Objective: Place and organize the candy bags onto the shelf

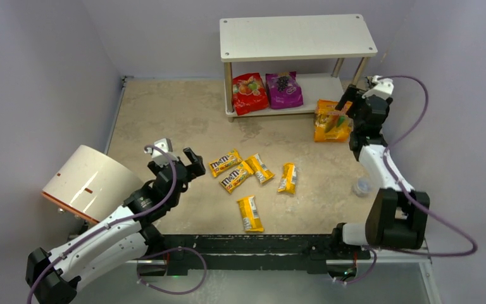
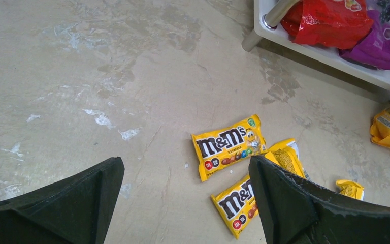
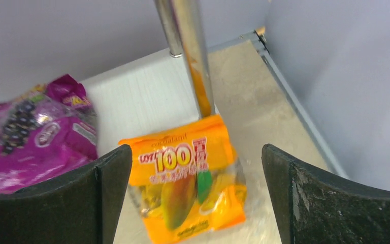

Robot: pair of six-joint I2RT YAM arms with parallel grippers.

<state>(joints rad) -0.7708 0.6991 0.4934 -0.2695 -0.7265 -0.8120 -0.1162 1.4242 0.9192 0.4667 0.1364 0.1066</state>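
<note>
The white two-tier shelf (image 1: 297, 38) stands at the back. A red pouch (image 1: 250, 93) and a purple pouch (image 1: 283, 89) lie on its lower tier (image 3: 142, 96). The orange pouch (image 1: 331, 120) lies by the shelf's right front leg (image 3: 185, 56), at the tier's front edge. My right gripper (image 1: 343, 109) hangs open well above the table. In the right wrist view the orange pouch (image 3: 188, 183) shows blurred between the spread fingers, touched by neither. Several yellow M&M's packets (image 1: 225, 162) lie mid-table. My left gripper (image 1: 180, 161) is open and empty, just left of them.
A white cylinder with an orange rim (image 1: 88, 183) lies at the left beside my left arm. A small clear round thing (image 1: 362, 187) sits on the table near the right arm. Grey walls close in the table on the left, back and right.
</note>
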